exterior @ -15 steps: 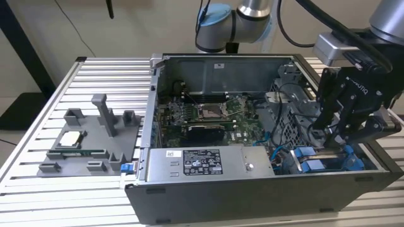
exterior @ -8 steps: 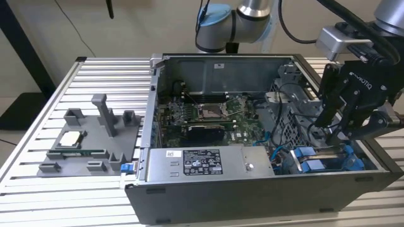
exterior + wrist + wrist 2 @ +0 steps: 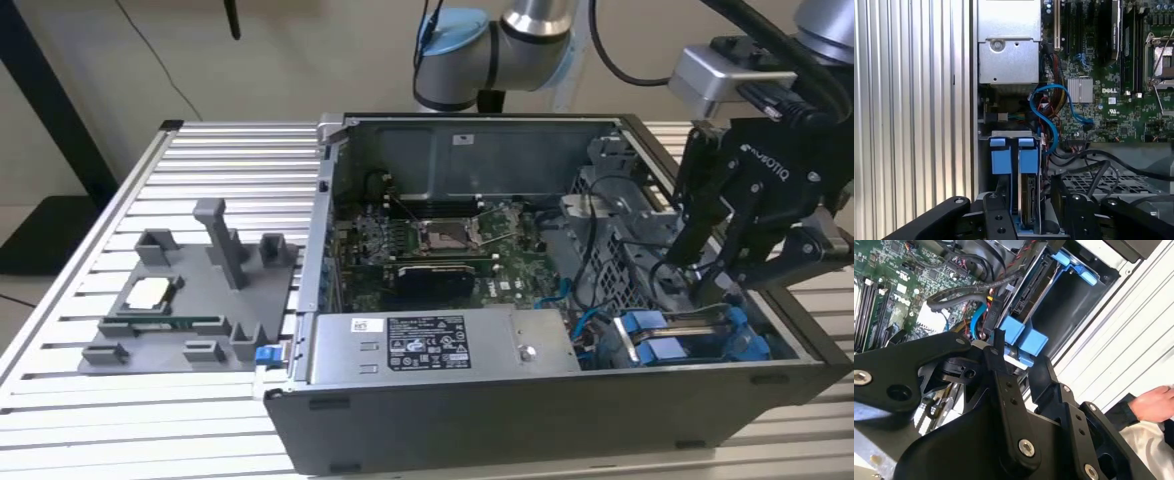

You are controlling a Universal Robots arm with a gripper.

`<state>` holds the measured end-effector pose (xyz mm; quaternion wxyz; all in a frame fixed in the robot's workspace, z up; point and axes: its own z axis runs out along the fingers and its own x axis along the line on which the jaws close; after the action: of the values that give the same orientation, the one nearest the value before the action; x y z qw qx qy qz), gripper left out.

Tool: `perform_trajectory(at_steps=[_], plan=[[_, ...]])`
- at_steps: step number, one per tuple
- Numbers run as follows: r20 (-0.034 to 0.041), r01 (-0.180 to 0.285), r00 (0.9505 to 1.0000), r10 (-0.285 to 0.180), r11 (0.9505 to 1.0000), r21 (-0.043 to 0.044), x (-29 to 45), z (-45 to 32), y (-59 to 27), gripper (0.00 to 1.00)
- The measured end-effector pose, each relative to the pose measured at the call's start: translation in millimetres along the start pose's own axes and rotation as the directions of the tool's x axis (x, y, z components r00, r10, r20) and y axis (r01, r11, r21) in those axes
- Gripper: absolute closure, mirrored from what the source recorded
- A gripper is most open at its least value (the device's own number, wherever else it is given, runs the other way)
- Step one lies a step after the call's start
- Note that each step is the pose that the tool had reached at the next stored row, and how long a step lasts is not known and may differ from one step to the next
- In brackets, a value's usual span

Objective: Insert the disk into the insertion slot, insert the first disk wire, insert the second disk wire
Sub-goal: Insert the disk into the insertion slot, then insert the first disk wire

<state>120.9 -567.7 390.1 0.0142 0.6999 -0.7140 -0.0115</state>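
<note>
The disk (image 3: 1029, 197), in its bright blue frame (image 3: 1009, 160), stands on edge inside the insertion slot (image 3: 985, 172) at the case's front corner on the exterior view's right (image 3: 694, 340). My black gripper (image 3: 707, 285) hangs straight over it. In the first wrist view the gripper (image 3: 1031, 220) is open, with one finger (image 3: 999, 220) close against the blue frame and the other (image 3: 1074, 215) a small gap away. The second wrist view shows the blue tabs (image 3: 1024, 340) just beyond the fingertips (image 3: 999, 342). A blue wire (image 3: 1046, 115) and black wires (image 3: 1094, 162) loop beside the slot; where their ends sit is hidden.
The open computer case (image 3: 534, 400) lies on a slatted metal table (image 3: 134, 420), with the motherboard (image 3: 441, 240) and the grey power-supply box (image 3: 441, 345) inside. A grey fixture tray (image 3: 187, 300) sits on the exterior view's left. A person's hand (image 3: 1154, 402) rests beside the case.
</note>
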Motion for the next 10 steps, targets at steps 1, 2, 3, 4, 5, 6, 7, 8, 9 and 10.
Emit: perform_trajectory(at_steps=[1, 2, 3, 4, 5, 6, 7, 8, 9, 10], plan=[[0.0016, 0.001, 1.0, -0.001, 1.0, 0.0014, -0.3, -0.1, 0.0, 0.53], [0.0036, 0.002, 1.0, -0.002, 1.0, 0.0028, -0.8, 0.0, 0.0, 0.53], [0.0048, 0.003, 1.0, -0.003, 1.0, 0.0038, -1.5, 0.0, 0.1, 0.53], [0.0048, 0.004, 1.0, -0.004, 1.0, 0.0038, -2.2, -0.3, 0.1, 0.53], [0.0046, 0.004, 1.0, -0.004, 1.0, 0.0038, -2.8, -1.5, 0.3, 0.53], [0.0045, 0.005, 1.0, -0.005, 1.0, 0.0039, -3.5, -2.8, 0.5, 0.53], [0.0045, 0.005, 1.0, -0.005, 1.0, 0.0039, -4.0, -4.2, 0.6, 0.53], [0.0048, 0.005, 1.0, -0.005, 1.0, 0.0039, -4.3, -5.7, 0.7, 0.53], [0.0048, 0.005, 1.0, -0.005, 1.0, 0.0042, -4.4, -6.1, 0.7, 0.53], [0.0051, 0.005, 1.0, -0.005, 1.0, 0.0063, -4.6, -6.0, 0.9, 0.53]])
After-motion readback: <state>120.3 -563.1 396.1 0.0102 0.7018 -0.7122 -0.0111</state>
